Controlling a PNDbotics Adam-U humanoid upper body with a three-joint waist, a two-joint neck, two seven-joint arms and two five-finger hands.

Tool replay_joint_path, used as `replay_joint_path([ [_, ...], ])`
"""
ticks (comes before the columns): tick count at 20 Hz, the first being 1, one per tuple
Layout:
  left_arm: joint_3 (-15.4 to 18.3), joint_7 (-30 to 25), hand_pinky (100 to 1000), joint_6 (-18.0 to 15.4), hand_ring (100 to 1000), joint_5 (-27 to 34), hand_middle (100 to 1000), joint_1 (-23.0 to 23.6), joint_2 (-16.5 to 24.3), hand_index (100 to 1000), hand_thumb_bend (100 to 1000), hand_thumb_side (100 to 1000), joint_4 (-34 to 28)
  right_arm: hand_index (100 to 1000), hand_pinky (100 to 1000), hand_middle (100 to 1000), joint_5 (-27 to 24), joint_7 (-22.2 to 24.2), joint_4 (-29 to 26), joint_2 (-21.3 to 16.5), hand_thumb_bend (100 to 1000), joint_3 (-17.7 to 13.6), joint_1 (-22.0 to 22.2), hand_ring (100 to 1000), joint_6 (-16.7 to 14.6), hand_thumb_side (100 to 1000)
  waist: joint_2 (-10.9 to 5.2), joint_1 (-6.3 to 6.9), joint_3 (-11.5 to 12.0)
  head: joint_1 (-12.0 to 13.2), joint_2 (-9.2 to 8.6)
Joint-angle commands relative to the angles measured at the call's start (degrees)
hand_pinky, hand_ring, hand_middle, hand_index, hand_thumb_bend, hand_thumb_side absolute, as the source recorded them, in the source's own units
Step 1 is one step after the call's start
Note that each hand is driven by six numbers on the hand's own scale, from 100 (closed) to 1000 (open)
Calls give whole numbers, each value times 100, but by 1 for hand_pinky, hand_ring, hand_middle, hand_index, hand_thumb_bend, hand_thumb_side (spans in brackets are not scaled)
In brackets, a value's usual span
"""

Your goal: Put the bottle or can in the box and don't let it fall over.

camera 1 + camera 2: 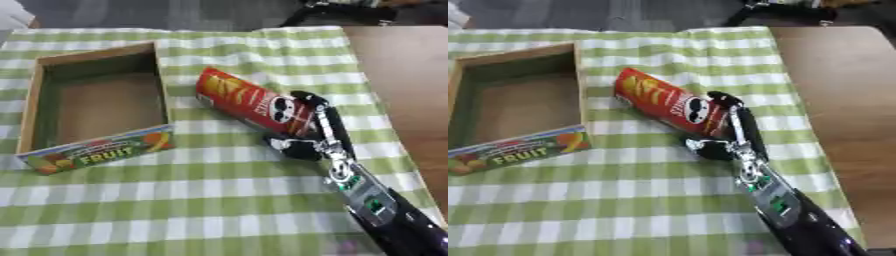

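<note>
Gripping the tilted red can (249,103), the right hand (308,131) is beside the box (32,95).

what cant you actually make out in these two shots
- Right robot hand: both views show the fingers only from above, around the red Pringles can, so whether they grip it or just touch it cannot be told.
- The can's near end: covered by that hand in both views.
- Fruit box: its left wall is cut off by the edge of the right eye view.
- Left robot hand: in neither view.
</note>
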Motion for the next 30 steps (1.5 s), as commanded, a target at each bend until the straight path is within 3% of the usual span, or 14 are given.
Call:
replay_joint_path([
  [1, 44, -1, 600, 1, 636, -12, 625, -35, 98, 728, 100, 659, -87, 819, 563, 680, -56, -34, -27, -53, 656, 14, 18, 785, -13, 100, -30, -7, -6, -12, -87],
  [12, 57, 13, 603, 1, 636, -18, 625, -27, 95, 728, 100, 658, -95, 796, 461, 637, 30, -17, -22, -82, 537, 20, 41, 722, -10, 100, -26, -4, -3, -11, -79],
  [19, 55, 8, 605, -4, 635, -23, 625, -36, 98, 728, 100, 657, -99, 783, 432, 626, 414, 31, 3, -170, 436, 50, -15, 696, 55, 100, -30, -12, 7, -9, -86],
  [24, 51, 0, 607, -7, 635, -28, 625, -44, 98, 728, 100, 657, -100, 759, 303, 600, 711, 109, 27, -183, 391, 79, -32, 664, 91, 100, -34, -17, 14, -15, -89],
  [30, 50, -11, 609, -11, 634, -27, 625, -51, 98, 728, 100, 657, -102, 687, 229, 518, 835, 120, 29, -196, 333, 88, -71, 576, 48, 100, -35, -16, 19, -20, -96],
])
